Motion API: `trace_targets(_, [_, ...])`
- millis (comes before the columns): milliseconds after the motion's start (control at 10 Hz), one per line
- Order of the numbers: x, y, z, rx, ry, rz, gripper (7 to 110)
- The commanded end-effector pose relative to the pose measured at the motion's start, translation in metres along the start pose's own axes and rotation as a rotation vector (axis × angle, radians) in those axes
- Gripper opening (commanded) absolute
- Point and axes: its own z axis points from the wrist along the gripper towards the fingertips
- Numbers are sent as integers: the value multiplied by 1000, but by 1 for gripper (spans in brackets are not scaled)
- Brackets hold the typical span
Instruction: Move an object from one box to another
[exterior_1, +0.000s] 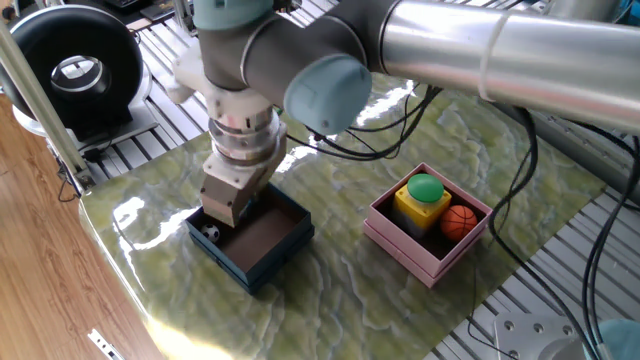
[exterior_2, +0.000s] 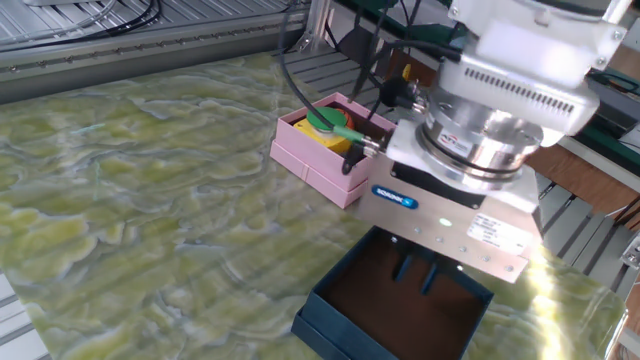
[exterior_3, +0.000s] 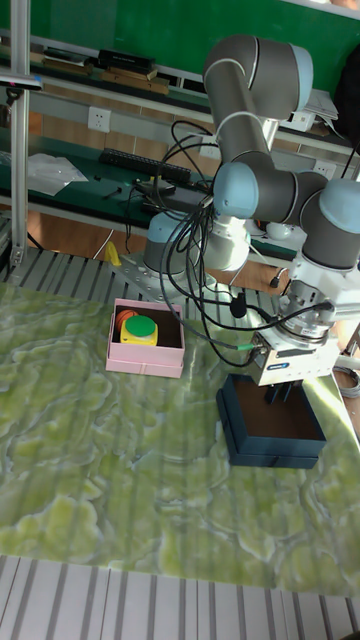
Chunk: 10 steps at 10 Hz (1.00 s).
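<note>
The navy-blue box stands at the left of the green marbled mat, and a small black-and-white ball lies in its left corner. My gripper hangs just over that corner, beside the ball. In the other fixed view its two dark fingers reach down inside the box, apart, with nothing between them. The gripper body hides the ball there. The pink box at the right holds a yellow block with a green top and an orange ball.
A black round device stands off the mat at the back left. Cables trail from the arm over the mat's far side. Slatted aluminium table surrounds the mat. In the tall fixed view the pink box lies left of the navy box.
</note>
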Motion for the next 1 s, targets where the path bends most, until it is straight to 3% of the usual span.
trace_targets(0, [4, 15, 13, 4, -25, -38, 22])
trace_targets(100, [2, 19, 22, 12, -48, -55, 22])
trace_targets(200, [4, 36, 35, -51, -55, -88, 22])
trace_targets(400, [-5, 43, 66, -69, -72, -115, 22])
trace_targets(500, [-5, 42, 62, -74, -52, -111, 22])
trace_targets(700, [-22, 17, 48, -9, -56, -86, 22])
trace_targets(800, [-32, 19, 46, -25, -83, -91, 22])
trace_targets(900, [-39, 31, 41, -71, -112, -112, 22])
